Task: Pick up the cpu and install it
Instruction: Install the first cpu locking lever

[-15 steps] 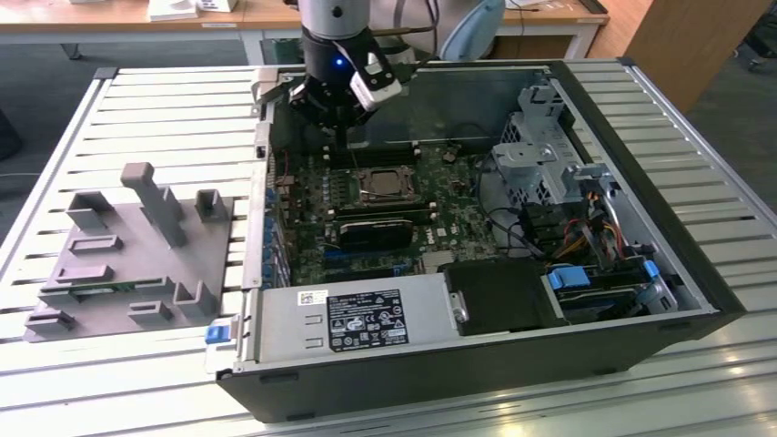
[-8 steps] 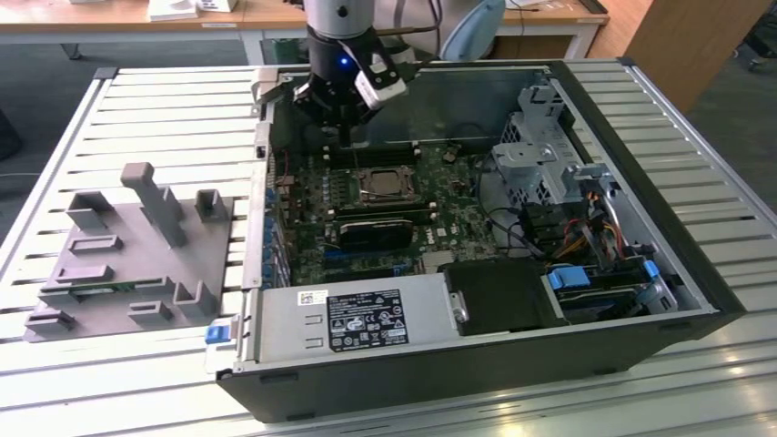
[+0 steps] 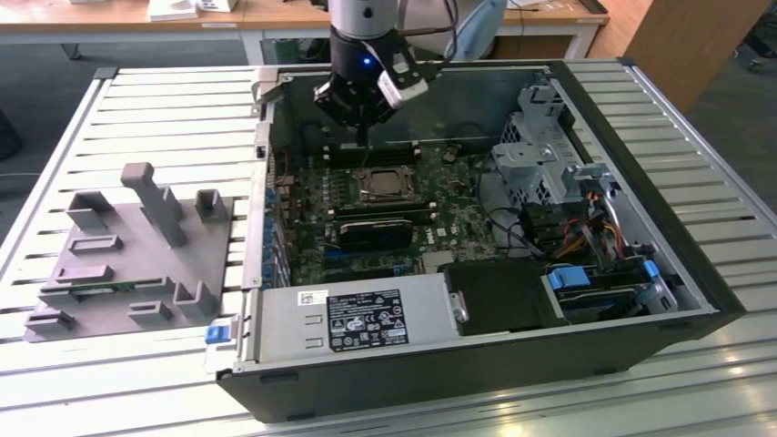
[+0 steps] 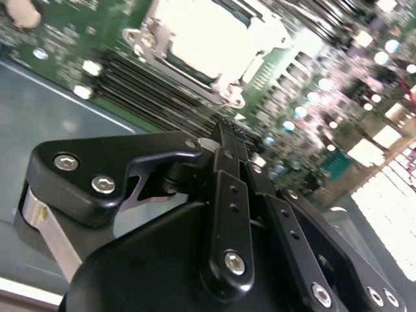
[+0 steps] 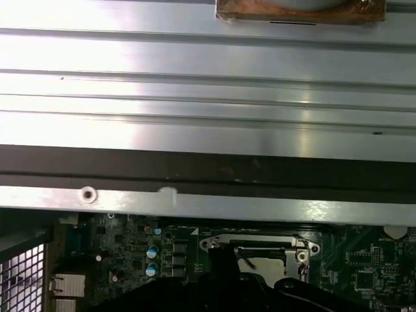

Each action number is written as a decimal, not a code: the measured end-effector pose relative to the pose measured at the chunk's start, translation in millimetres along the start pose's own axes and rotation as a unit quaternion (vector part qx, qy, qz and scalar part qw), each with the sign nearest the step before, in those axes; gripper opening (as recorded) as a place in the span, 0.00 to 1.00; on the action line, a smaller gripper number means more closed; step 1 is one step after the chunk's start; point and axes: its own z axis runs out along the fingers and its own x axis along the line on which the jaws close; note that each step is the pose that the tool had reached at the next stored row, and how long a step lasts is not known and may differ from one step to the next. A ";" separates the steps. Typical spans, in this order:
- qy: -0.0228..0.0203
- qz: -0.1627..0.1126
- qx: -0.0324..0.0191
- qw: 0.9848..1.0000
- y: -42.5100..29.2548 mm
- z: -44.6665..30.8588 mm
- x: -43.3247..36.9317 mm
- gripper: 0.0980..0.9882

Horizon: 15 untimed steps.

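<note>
On the exterior view's left, the grey fixture (image 3: 127, 264) sits on the slatted tabletop (image 3: 73, 146), its posts and pockets shaped, I judge, to hold parts ready for me. Just beside it lies the open computer case (image 3: 486, 346), on its side so the motherboard (image 3: 449, 196) faces up at me. I hang above the board's far edge, and my gripper (image 3: 368, 137) points down behind the socket (image 3: 384, 186). In the second wrist view my jaws are pressed together with nothing between them, tips (image 4: 229, 133) aimed at the bright socket frame (image 4: 214, 39). The cpu (image 3: 386, 185) appears to lie already in that socket, a pale square inside the metal frame, so I judge the placing done. Farther right stand the drive cage (image 3: 540, 137) and the cable bundle (image 3: 570, 223), well apart from me
</note>
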 end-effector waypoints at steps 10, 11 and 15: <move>0.000 0.002 -0.020 1.000 -0.6 5.0 -10.0 0.01; 0.000 0.004 -0.020 1.000 -0.6 5.8 -10.6 0.01; -0.001 0.010 -0.020 1.000 -3.0 10.1 -12.4 0.01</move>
